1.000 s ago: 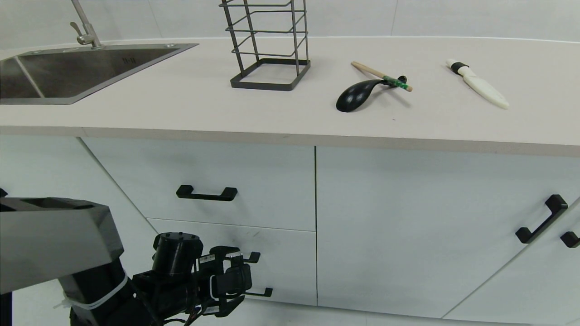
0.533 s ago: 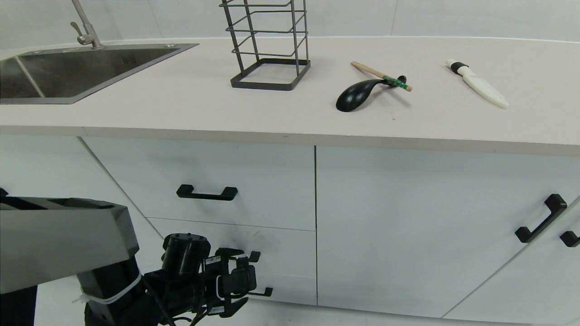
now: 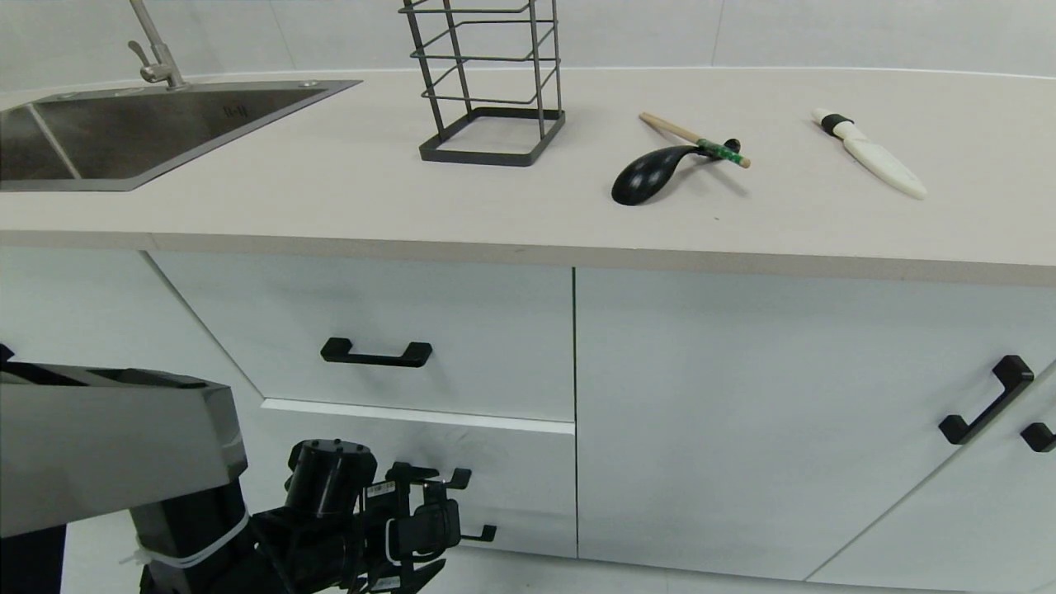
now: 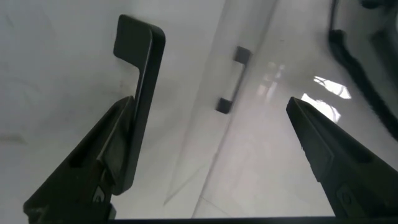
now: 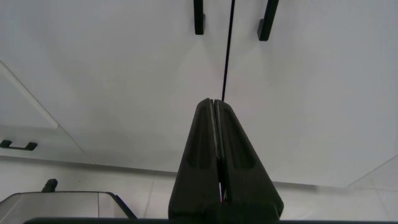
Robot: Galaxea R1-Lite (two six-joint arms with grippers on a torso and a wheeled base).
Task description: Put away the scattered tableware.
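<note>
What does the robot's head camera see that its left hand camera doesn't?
The head view has the countertop with its sink, wire rack, black spoon, chopsticks and white knife. The left wrist view has a close look at the drawer handle, right beside one finger. Shared: the left gripper, open, at the lower drawer.

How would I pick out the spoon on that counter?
Look along the counter to the wire rack near its back. Right of the rack lies the spoon, touching the chopsticks. It alone is black with a round bowl; the chopsticks are wooden, the knife white.
</note>
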